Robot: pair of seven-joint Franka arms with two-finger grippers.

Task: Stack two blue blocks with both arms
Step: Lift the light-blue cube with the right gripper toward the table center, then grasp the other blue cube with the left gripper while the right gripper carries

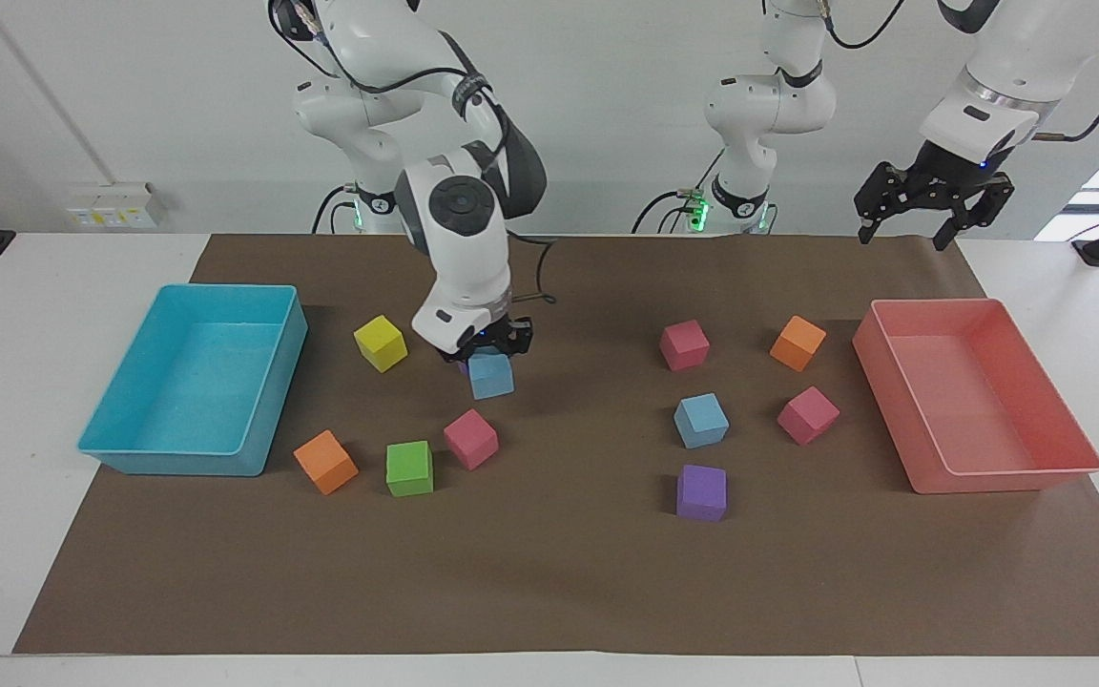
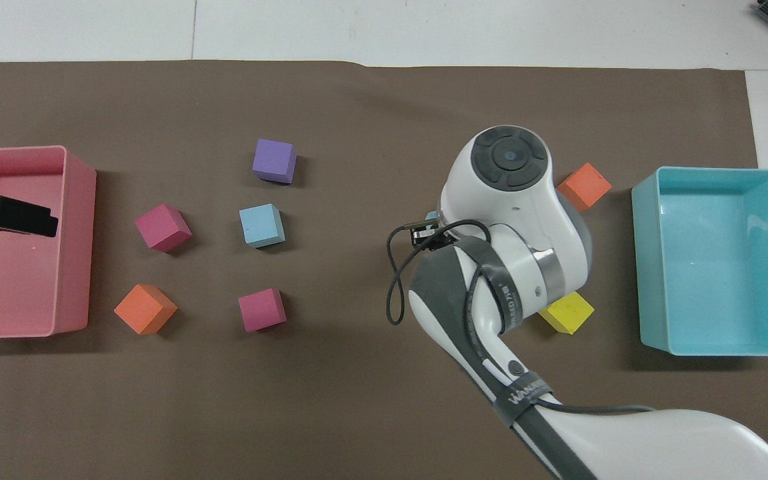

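Your right gripper (image 1: 490,343) is clamped on one blue block (image 1: 491,375), carrying it above the brown mat (image 1: 569,572) over a partly hidden purple cube, near the pink cube (image 1: 470,439) and yellow cube (image 1: 381,343). The second blue block (image 1: 700,421) sits on the mat among a pink cube (image 1: 684,344), another pink cube (image 1: 808,415) and a purple cube (image 1: 701,492). Your left gripper (image 1: 923,210) waits, fingers spread, over the pink tray (image 1: 1007,469).

Both arms (image 1: 454,219) are glossy white with dark grey joint sections. A round grey cap (image 2: 511,155) with a ring pattern tops one wrist. Black cables (image 2: 401,280) loop beside it, and a grey band (image 2: 524,395) carries white lettering. The grippers (image 1: 929,196) are black.
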